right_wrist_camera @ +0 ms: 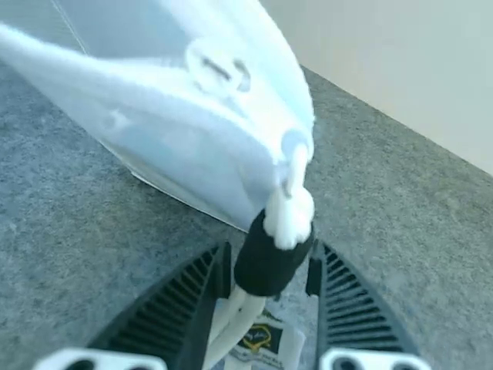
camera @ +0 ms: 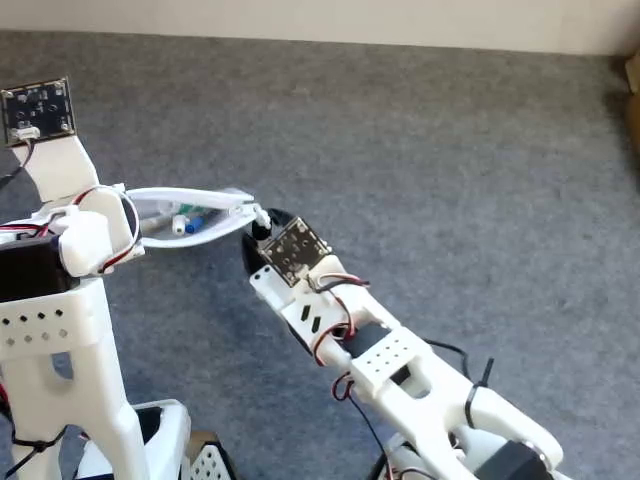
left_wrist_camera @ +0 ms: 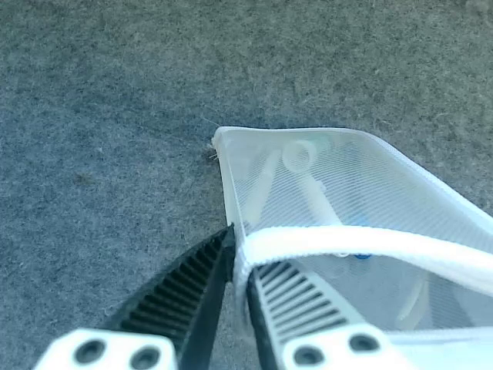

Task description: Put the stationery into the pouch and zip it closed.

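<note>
A translucent white pouch (camera: 195,215) hangs stretched between the two arms, just above the grey felt. Pens (left_wrist_camera: 308,185) show through its mesh side as the stationery (camera: 188,220) inside. My left gripper (left_wrist_camera: 237,248) is shut on the pouch's (left_wrist_camera: 347,193) corner seam, under its white zip band (left_wrist_camera: 362,245). My right gripper (right_wrist_camera: 269,258) is open around the black zipper pull (right_wrist_camera: 271,260) at the other end of the pouch (right_wrist_camera: 177,100). From above, the right gripper (camera: 262,230) sits at the pouch's right tip. Whether the zip is fully closed I cannot tell.
Grey felt (camera: 450,180) covers the table around the arms, with open room to the right and back. A pale wall (camera: 320,20) runs along the far edge. A brown object (camera: 634,100) pokes in at the right edge.
</note>
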Available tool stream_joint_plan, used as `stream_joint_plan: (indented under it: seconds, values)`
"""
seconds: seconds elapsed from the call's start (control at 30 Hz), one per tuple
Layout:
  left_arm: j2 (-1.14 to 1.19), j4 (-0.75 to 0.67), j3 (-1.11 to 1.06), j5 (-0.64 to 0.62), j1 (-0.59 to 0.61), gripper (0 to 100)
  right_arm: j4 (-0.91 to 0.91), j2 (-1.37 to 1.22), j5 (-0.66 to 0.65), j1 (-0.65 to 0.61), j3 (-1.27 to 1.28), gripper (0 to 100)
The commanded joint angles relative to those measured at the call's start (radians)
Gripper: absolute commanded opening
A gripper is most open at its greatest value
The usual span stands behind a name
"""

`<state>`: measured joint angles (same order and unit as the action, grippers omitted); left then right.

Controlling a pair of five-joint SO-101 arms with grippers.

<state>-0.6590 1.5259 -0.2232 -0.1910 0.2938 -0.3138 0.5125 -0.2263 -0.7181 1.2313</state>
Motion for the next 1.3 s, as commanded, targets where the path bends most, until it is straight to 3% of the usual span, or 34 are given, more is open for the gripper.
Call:
stream_joint_plan:
  seconds: [0.0,0.13,0.6,1.0,1.27]
  values:
    - [-0.019,-0.002,0.012,0.009,-0.021,1,-0.077,-0.001,-0.018,0.015,-0.071,10.9]
    - [-0.019,-0.002,0.012,0.009,-0.021,1,-0.127,0.035,-0.104,0.01,-0.07,3.9]
    - [-0.019,-0.009,-0.01,0.009,-0.021,1,-0.082,0.249,-0.109,0.005,0.084,0.5]
    - [-0.019,-0.009,-0.005,0.009,-0.025,1,0.611,0.653,-0.106,-0.058,0.071,0.5]
    - [-0.019,-0.023,-0.005,0.012,-0.027,1,1.058,0.693,-0.051,-0.085,-0.056,0.5]
